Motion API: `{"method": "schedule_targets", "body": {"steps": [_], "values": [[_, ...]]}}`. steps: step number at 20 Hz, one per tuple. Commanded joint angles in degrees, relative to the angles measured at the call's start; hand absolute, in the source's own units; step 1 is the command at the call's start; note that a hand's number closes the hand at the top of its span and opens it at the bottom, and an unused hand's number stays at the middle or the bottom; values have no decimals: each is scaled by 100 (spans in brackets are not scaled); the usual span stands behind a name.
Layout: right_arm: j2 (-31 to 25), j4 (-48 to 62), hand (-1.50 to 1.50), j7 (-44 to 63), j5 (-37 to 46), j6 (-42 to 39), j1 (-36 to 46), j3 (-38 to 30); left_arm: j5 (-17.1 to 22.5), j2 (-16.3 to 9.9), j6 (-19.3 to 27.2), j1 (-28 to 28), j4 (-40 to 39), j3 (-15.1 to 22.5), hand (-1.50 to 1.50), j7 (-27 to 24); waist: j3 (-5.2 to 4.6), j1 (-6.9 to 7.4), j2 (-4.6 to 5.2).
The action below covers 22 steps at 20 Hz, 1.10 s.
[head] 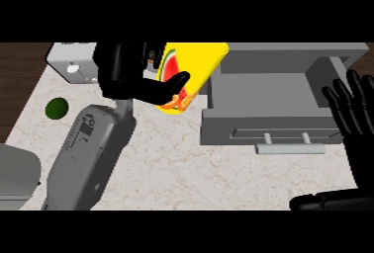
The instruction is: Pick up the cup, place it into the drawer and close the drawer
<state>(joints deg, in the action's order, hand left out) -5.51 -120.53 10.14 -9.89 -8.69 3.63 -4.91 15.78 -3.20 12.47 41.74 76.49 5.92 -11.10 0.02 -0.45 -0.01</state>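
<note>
The left forearm [87, 153] lies nearest the camera, running from the lower edge up across the marbled desk [182, 168] to the left robot hand [135, 79]. Left of it, a small dark green round object [56, 108] lies on the desk, and a white boxy appliance [73, 66] stands at the desk's far left corner.

The left robot hand is curled round the cup [191, 74] — a yellow cup with a red and orange fruit print. The thumb crosses the cup's front face; the fingers wrap the far side. The cup appears lifted and tilted, and it sits just left of the open grey drawer [270, 91], its upper edge touching or overlapping the drawer's left wall in this view. The drawer's front panel carries a pale bar handle [288, 143].

The right robot hand [354, 113] shows at the right edge with fingers straight and spread, holding nothing — resting.

Procedure for the step in hand, as judged from this view:
- Carry the cup rightward until it is fully over the drawer's cavity.
- Clear the left wall before lowering.
- Bring the cup nearer upright, then lower it to the drawer floor before releasing.
- Withdraw the left robot hand clear of the drawer before pushing the front panel shut.
</note>
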Motion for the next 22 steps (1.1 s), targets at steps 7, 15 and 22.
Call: {"method": "schedule_targets", "body": {"steps": [7, 15, 22], "values": [[64, 208, -150, -290, 88, -81, -171, 50, -116, 314, 586, 1244, -1144, 255, 150, 380, 1, -39, 7], [-52, -184, -150, 185, -125, -35, -51, -47, 217, 319, 958, 2182, -2517, 439, 150, 85, 0, -99, 12], [-220, 587, -150, -376, -168, -293, 176, -319, 818, 319, 930, 2705, -4072, 670, 150, -861, 3, -192, 54]]}}
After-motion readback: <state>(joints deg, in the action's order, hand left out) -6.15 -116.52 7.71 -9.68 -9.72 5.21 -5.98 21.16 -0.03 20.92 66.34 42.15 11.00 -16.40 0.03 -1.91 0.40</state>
